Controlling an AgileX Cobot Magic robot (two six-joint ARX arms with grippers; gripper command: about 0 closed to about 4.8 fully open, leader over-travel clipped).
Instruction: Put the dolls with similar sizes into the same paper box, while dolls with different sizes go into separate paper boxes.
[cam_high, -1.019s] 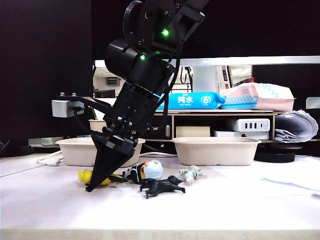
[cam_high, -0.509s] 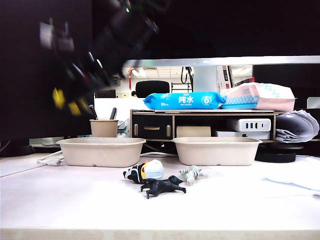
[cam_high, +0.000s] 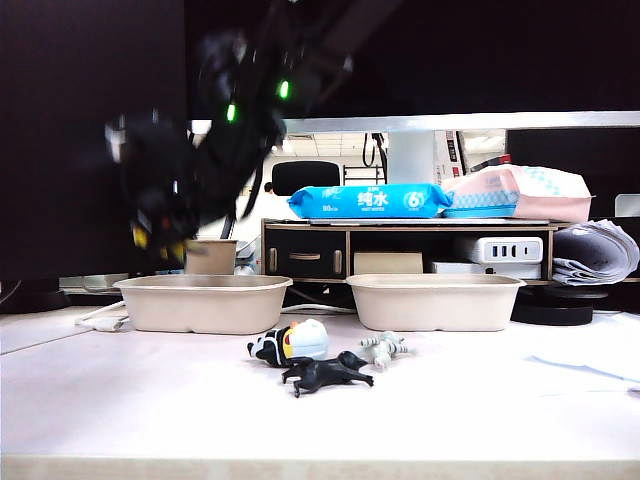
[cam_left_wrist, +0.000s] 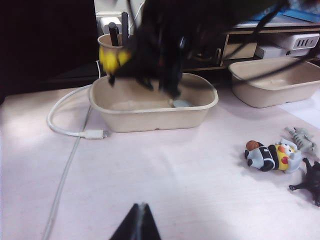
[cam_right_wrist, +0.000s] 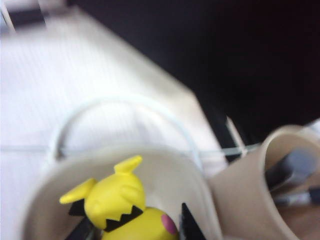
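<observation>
1. Right tool (cam_right_wrist: 135, 227) grips the yellow doll (cam_right_wrist: 125, 207), one of four, above the left box (cam_high: 203, 302).
2. Left tool (cam_left_wrist: 140, 220) sits low over the worktop (cam_left_wrist: 165, 175), tips together, holding nothing.
3. Three dolls lie on the worktop: blue doll (cam_high: 290, 343), black doll (cam_high: 325, 374), grey doll (cam_high: 381, 349).
4. Two boxes; the right box (cam_high: 433, 300) stands apart.

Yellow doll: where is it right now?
Held in the right gripper, the yellow doll hangs over the left paper box. In the exterior view that is on the left, beside the pen cup.
</observation>
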